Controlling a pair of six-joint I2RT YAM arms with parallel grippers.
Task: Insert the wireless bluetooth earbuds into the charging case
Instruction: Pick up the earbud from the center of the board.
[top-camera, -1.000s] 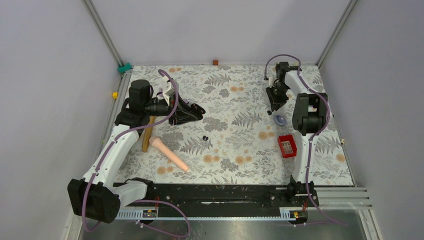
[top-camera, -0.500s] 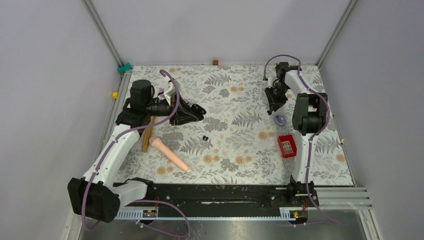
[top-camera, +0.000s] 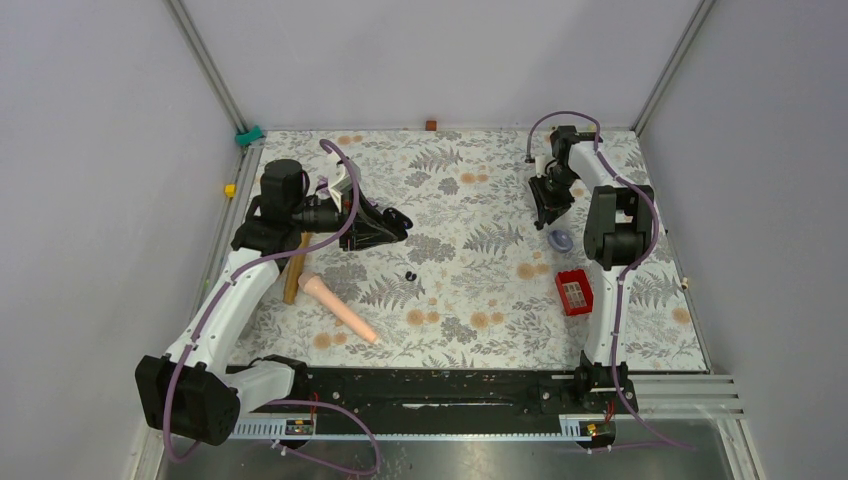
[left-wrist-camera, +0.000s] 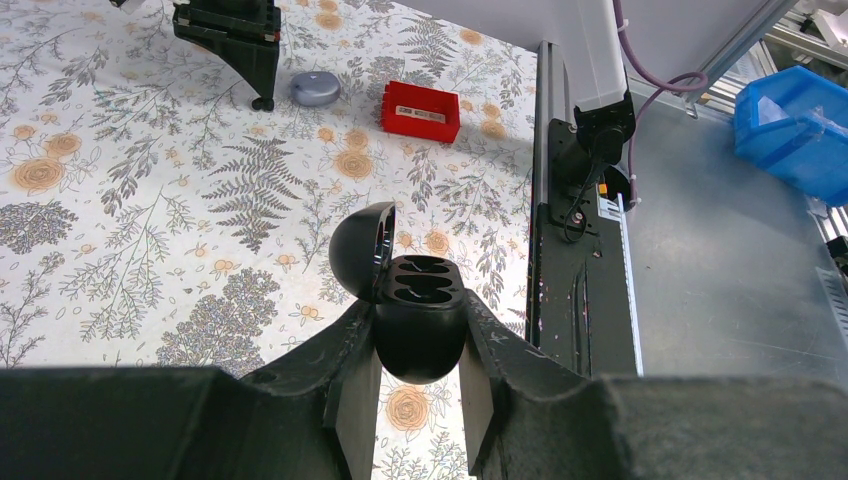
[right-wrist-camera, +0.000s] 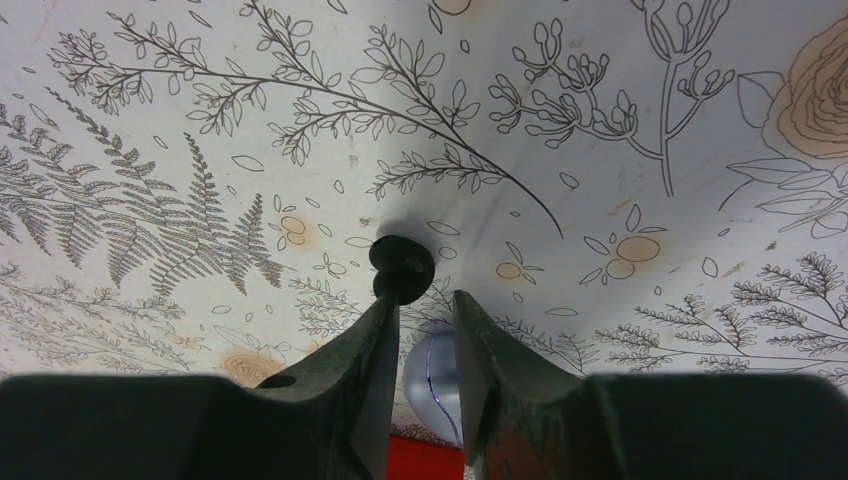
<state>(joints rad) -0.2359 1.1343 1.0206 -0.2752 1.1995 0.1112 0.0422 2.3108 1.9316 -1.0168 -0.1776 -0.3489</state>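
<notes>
My left gripper (left-wrist-camera: 420, 312) (top-camera: 388, 222) is shut on the black charging case (left-wrist-camera: 420, 345), held above the cloth at the left. Its lid (left-wrist-camera: 360, 250) stands open and both sockets show empty. My right gripper (right-wrist-camera: 425, 297) (top-camera: 548, 208) hangs at the back right with its jaws a little apart and nothing between them. One black earbud (right-wrist-camera: 402, 267) lies on the cloth just past the right gripper's fingertips. One more black earbud lies near the middle of the cloth.
A closed grey-lilac case (top-camera: 560, 238) (left-wrist-camera: 315, 88) lies just nearer than the right gripper, with a red box (top-camera: 574, 291) (left-wrist-camera: 420, 110) nearer still. A peach-coloured stick (top-camera: 337, 307) and a wooden stick (top-camera: 295, 268) lie by the left arm.
The right gripper has shifted slightly toward the front left. The left gripper still holds the case in the same place.
</notes>
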